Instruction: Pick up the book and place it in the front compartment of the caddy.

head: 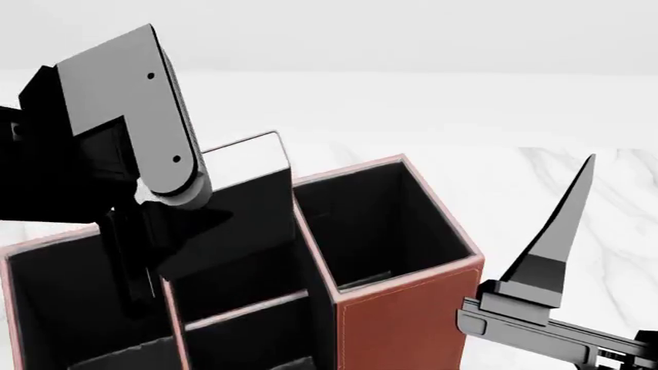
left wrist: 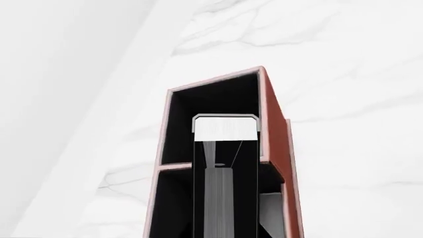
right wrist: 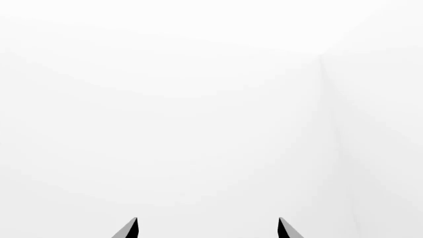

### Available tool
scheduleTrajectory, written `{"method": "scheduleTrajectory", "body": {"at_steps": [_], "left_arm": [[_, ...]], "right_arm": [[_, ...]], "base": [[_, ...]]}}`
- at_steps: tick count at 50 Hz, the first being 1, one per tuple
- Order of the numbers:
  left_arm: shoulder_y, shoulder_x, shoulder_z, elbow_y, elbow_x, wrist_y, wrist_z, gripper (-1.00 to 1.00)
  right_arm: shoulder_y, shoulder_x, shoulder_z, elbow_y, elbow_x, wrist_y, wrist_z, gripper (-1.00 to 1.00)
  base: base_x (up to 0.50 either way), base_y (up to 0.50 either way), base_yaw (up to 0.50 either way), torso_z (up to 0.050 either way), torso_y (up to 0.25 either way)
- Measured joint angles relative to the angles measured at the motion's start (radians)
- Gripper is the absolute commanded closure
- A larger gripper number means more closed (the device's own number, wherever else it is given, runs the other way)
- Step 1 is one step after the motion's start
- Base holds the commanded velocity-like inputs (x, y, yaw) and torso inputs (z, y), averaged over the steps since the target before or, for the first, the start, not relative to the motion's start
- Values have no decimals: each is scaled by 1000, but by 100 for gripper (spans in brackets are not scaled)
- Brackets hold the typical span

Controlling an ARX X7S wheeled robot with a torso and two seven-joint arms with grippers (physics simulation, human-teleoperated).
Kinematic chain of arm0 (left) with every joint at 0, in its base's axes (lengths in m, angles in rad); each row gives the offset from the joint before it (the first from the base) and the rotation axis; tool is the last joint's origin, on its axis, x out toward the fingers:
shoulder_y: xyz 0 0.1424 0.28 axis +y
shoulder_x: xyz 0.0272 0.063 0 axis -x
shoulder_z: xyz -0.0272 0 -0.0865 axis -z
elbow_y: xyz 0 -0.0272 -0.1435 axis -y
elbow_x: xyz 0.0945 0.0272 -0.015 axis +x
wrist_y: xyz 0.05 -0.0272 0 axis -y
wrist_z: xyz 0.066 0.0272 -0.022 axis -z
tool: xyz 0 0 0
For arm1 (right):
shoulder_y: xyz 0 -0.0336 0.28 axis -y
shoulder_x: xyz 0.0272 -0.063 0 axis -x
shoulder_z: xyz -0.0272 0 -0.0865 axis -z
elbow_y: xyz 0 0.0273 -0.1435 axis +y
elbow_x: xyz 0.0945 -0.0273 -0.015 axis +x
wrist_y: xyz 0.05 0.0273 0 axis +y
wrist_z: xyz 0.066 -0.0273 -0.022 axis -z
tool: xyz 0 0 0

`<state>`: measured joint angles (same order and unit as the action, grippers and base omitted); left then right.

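The black book (head: 245, 202) stands upright with its lower part inside a middle compartment of the reddish-brown caddy (head: 403, 324), and its white top edge sticks out above the pink rim. My left gripper (head: 152, 250) is shut on the book's side, just above the caddy. In the left wrist view I look along the book (left wrist: 225, 130) down into the caddy's (left wrist: 274, 124) black interior; its far end lies in the middle compartment, short of a pink divider. My right gripper (right wrist: 207, 225) is open and empty, beside the caddy's right wall in the head view (head: 560, 247).
The caddy stands on a white marble tabletop (head: 575, 177). A pink-rimmed empty compartment (head: 375, 223) lies to the right of the book. The right wrist view shows only blank white surface and the tips of my gripper fingers. No mug is in view.
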<state>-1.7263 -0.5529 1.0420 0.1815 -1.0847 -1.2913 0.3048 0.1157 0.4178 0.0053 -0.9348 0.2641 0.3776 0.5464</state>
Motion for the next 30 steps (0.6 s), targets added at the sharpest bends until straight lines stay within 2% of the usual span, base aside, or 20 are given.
{"method": "scheduleTrajectory", "body": {"at_steps": [30], "left_arm": [[153,-2,108,-103,168,223,64,100]], "right_arm": [[-6,11,8,8,10,-15,12,-100]], "base": [[0,0,0,0,1]]}}
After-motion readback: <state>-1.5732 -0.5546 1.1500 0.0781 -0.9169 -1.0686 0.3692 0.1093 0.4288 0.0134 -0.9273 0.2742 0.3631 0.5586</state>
